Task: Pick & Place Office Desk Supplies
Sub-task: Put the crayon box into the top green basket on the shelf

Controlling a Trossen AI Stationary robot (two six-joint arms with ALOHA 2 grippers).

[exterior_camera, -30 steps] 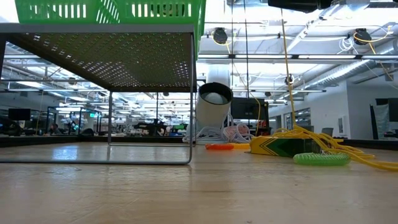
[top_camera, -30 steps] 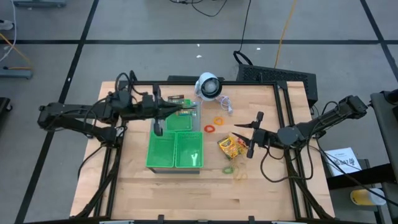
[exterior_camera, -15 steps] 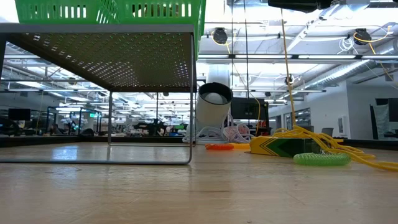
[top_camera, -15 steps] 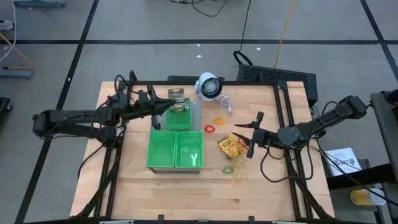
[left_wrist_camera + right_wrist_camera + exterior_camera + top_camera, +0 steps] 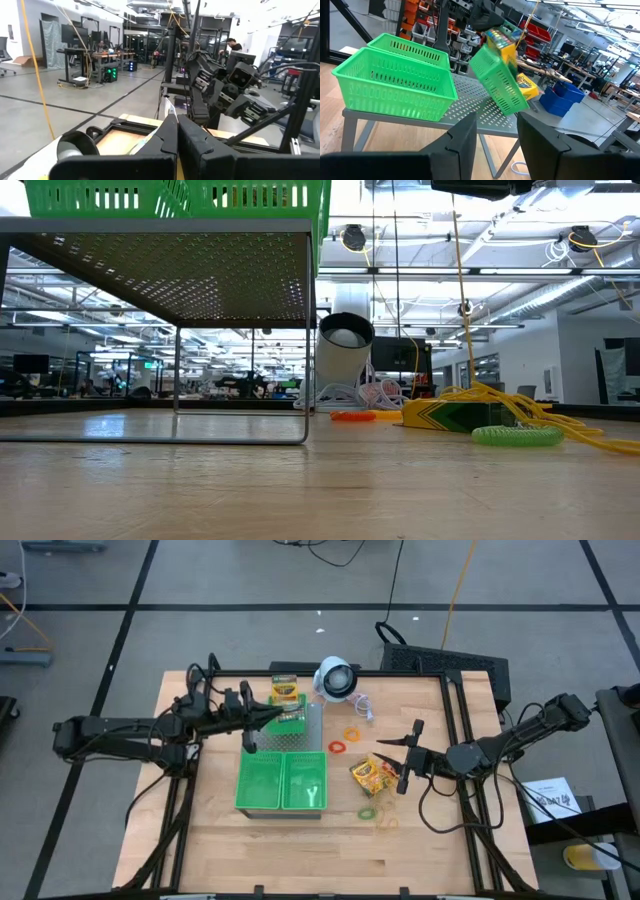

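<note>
Nearest the front edge of the pale wooden bench lie a tan-yellow rubber-band loop and, just beside it, a green rubber-band loop. Behind them a yellow-and-green crayon box lies flat on the wood. The right end effector hovers just beside that box, its fingers a narrow way apart and holding nothing.

Toward the middle stands a grey perforated metal rack carrying two green plastic slotted baskets side by side. On the bare wood between the rack and the right arm lie a red loop and an orange loop.

Farther back, the left end effector is pinched tight at the upper edge of a smaller green basket, which hangs steeply tilted above the rack (a second crayon box shows at its raised end). A third crayon box is tipping out of the tilted basket's open side. Beyond it stands a white round device.
</note>
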